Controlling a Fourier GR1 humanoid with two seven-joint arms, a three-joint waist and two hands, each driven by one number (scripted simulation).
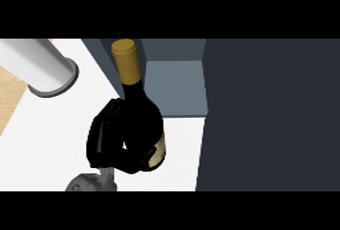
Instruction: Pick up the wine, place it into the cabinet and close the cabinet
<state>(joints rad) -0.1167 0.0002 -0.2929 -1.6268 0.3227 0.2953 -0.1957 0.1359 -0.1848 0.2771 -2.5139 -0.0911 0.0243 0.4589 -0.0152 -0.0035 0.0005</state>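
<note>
The wine bottle [137, 105] is dark, with a gold foil neck and a cream label near its base. It is tilted, its capped top pointing to the back beside the cabinet's opening. My left hand [106, 134] is shut on the bottle's lower body, fingers curled round its left side and hiding part of it. The grey forearm [90, 182] comes in at the lower edge. The cabinet [174, 87] shows a blue-grey inside just right of the bottle. Its dark door panel [269, 117] fills the right side. My right hand does not show.
A white cylinder with a grey rim [40, 67] lies at the back left on the white counter [46, 139]. A strip of light wood [10, 90] shows at the far left edge.
</note>
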